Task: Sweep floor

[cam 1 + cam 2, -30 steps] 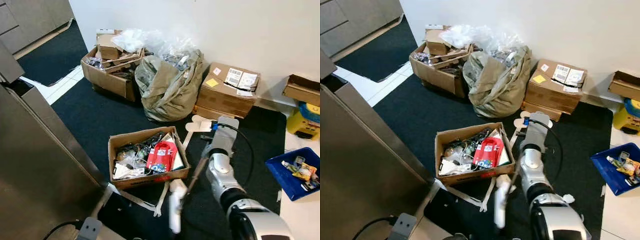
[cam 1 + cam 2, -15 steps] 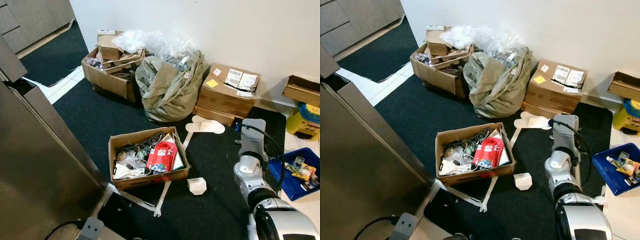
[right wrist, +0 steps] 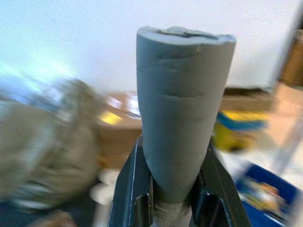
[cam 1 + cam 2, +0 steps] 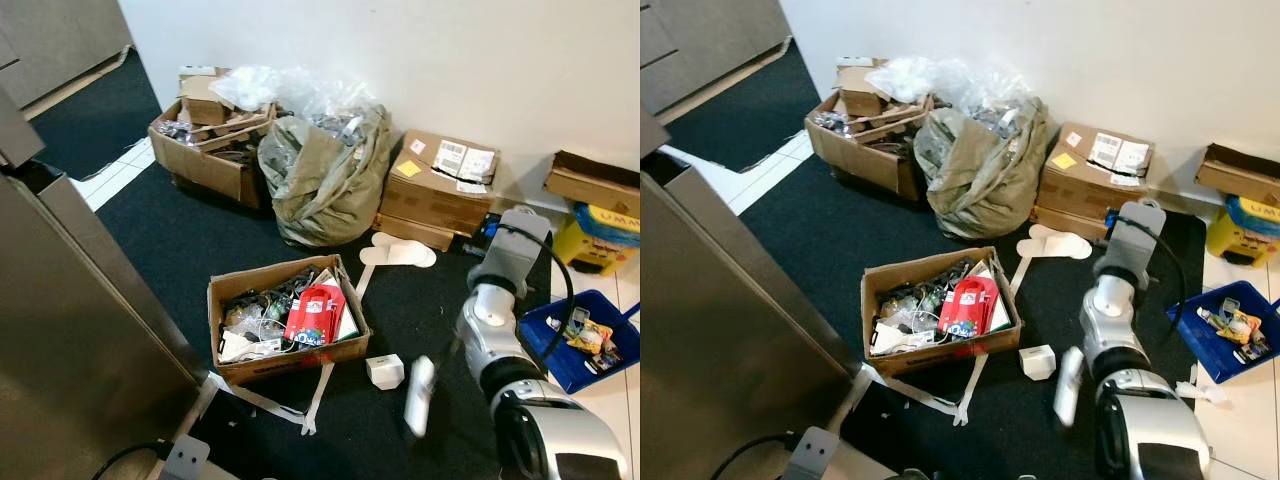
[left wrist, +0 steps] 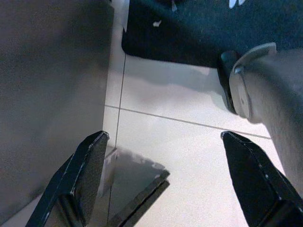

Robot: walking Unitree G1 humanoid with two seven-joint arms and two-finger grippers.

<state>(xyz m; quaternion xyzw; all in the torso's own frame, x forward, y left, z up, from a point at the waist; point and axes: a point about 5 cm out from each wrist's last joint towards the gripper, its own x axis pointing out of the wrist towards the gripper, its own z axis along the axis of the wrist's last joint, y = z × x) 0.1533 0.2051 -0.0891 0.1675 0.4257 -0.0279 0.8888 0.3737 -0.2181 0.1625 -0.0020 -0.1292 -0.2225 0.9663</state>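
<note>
The right arm point(image 4: 500, 300) has been swung across the scene: a second ago it reached over the middle of the carpet, half a second ago it was pulled out toward 3 o'clock, and now it is still held out there, forearm pointing to 1 o'clock. The whole picture has also shifted a little, so the head camera has been turned. A sweeping stroke is judged to be under way. The broom handle point(image 3: 182, 99) is clamped between the black fingers of the right end effector point(image 3: 176, 203), its grey foam end held up toward the wall. A blurred pale shaft point(image 4: 419, 395) is seen near 5 o'clock, taken to be part of the broom. A small white box point(image 4: 385, 371), hidden under the arm a second ago, is now exposed at 5 o'clock, just beside the shaft.

The dark carpet point(image 4: 190, 240) is spread over pale tiled floor point(image 5: 189, 156). A grey cabinet point(image 4: 70, 320) is stood at 8 o'clock. A stuffed olive sack point(image 4: 320, 175) and cardboard boxes point(image 4: 205, 150) are lined along the white wall at 12 o'clock. An open box of clutter point(image 4: 285, 318) is placed at the centre, a blue tray point(image 4: 560, 345) at 3 o'clock. Paper scraps remain on the carpet.

The left end effector point(image 5: 165, 175) is held spread wide over bare tile, gripping nothing.
</note>
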